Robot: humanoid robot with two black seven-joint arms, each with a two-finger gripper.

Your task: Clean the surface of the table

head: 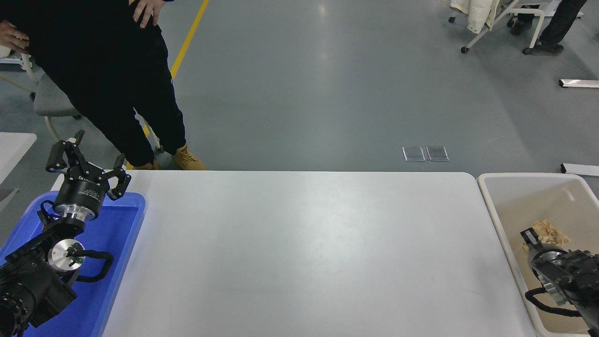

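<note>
White and bare, the table surface (299,252) fills the middle of the view, between a blue tray (112,262) at its left end and a beige bin (510,206) off its right end. No litter shows on it, so the clearing looks nearly finished. The right gripper (531,238) sits low inside the bin beside a pale crumpled wad (550,231); whether its claw is open or grips the wad, I cannot tell. The step in hand seems to be dropping that wad, and the next move calls for a clean release and a lift clear of the bin wall. The left gripper (89,171) is parked over the tray's far edge, fingers spread. A person (103,70) in black stands beyond the table's far left corner on a grey floor (327,84) with a yellow line (189,37).
</note>
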